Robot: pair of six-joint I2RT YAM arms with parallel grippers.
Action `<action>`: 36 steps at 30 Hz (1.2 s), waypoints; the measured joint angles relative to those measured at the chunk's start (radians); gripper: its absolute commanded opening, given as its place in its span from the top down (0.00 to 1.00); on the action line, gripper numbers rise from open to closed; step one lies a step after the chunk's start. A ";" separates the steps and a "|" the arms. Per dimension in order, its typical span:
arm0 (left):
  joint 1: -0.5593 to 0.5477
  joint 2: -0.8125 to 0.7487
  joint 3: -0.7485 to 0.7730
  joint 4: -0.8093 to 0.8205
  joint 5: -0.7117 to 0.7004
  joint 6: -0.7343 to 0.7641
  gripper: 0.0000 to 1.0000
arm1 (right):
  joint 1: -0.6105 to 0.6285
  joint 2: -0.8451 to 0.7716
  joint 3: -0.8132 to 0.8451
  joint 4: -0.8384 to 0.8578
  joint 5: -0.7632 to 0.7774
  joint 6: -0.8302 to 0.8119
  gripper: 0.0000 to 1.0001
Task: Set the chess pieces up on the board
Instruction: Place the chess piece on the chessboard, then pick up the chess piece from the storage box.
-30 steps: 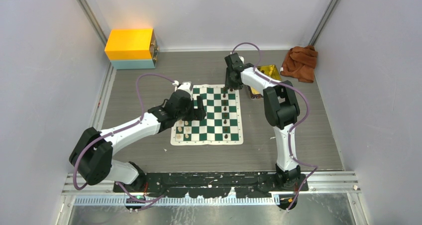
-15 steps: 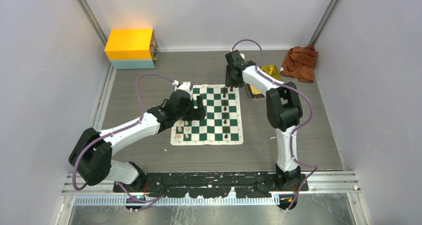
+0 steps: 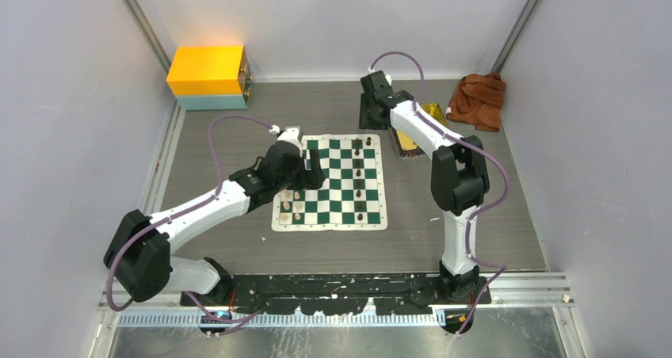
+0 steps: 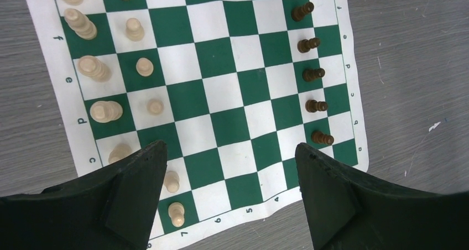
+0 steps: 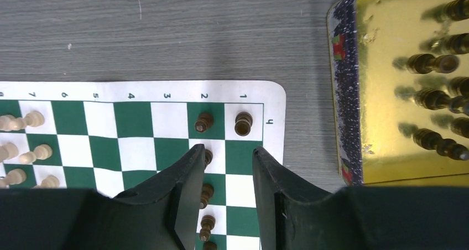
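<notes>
The board [image 3: 341,215] lay flat near the middle of the table [image 3: 491,215], its squares green and white inside a cream border. The cream chess pieces [image 4: 145,67] stood upright in two rows along the board's left edge, and several of them were hidden under the left arm in the overhead view. The dark chess pieces [image 4: 313,73] stood in a single row one file in from the board's right edge. One more dark piece [image 5: 243,123] stood alone on the far right corner square, just beside the last piece of that row. The left gripper [image 4: 229,178] hovered over the left half of the board with its jaws spread wide. Only the board and a couple of cream pawns standing on it showed between its fingers [image 4: 138,194], so it held nothing. The right gripper [image 5: 227,178] hung above the far right corner of the board, its jaws also apart and empty, with checks visible through the gap. A gold tray [image 5: 381,112] sat on the table just off the board's far right corner, with further dark pieces standing upright in it. A yellow box [image 3: 208,73] occupied the table's far left corner. A brown cloth [image 3: 478,98] lay crumpled at the far right corner, close beyond the tray.
</notes>
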 measured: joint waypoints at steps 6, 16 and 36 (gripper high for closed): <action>0.003 -0.029 0.035 -0.029 -0.046 0.022 0.13 | -0.003 -0.052 0.012 -0.003 0.017 -0.003 0.57; 0.010 -0.036 0.071 -0.044 -0.081 0.029 0.13 | -0.096 -0.107 0.010 0.011 0.032 0.024 0.57; 0.022 -0.049 0.071 -0.055 -0.085 0.037 0.13 | -0.245 -0.002 0.008 0.016 0.050 0.059 0.57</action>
